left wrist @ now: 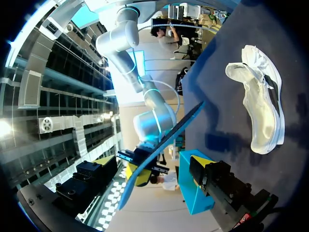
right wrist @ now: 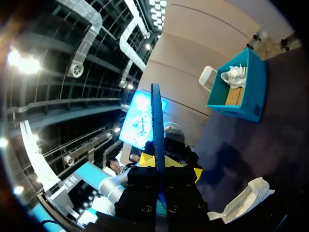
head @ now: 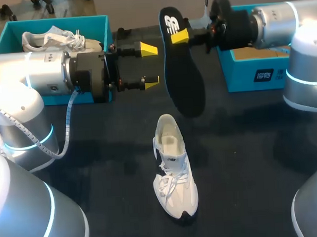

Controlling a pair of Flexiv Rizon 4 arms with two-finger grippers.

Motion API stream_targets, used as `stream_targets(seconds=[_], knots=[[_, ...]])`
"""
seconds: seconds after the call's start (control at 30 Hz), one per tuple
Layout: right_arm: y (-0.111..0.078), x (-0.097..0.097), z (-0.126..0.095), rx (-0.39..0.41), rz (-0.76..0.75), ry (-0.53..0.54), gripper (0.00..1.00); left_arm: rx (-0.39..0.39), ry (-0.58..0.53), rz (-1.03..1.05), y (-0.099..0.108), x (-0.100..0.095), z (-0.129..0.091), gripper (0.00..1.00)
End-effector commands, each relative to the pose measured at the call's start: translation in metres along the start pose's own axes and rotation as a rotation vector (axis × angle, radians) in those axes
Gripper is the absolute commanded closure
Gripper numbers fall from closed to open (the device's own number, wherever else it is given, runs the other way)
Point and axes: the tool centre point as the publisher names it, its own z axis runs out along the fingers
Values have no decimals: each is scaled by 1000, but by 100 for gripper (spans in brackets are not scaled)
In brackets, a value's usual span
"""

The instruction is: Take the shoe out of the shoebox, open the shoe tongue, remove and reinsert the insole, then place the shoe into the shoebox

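The right claw was clenched on one narrow end of the black insole, gripping it across its thickness. From that grip the insole's long axis ran down and away from the claw, its broad free end hanging in the air above the bench, touching nothing.

The shoe stood upright on the bench below and beyond that free end, clear of both claws. Its open heel faced the insole and its toe pointed away from it. Shoe and insole lay nearly on one line, with the insole's free end a little short of the shoe's mouth and to one side of it.

The left claw was released and held nothing, its yellow tips spread. It hung just beside the insole's upper half, level with the right claw and well above the shoe.

The insole looked ready for reinsertion. The right arm held it and so seemed about to hand it over to the left claw. The empty left claw was free to take the insole.
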Motion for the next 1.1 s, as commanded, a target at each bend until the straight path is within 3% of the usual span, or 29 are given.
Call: stream_targets(seconds=[0.03, 0.5, 0.93, 1.1], knots=[[1, -1, 0, 2, 0, 0, 100, -1, -3, 1, 0, 1, 1, 0], [-2, -5, 1, -59, 259, -50, 100, -1, -3, 1, 0, 1, 1, 0], [-2, -7, 1, -76, 278, -51, 100, -1, -3, 1, 0, 1, 1, 0], [17, -28, 10, -66, 362, -48, 100, -1, -3, 1, 0, 1, 1, 0]])
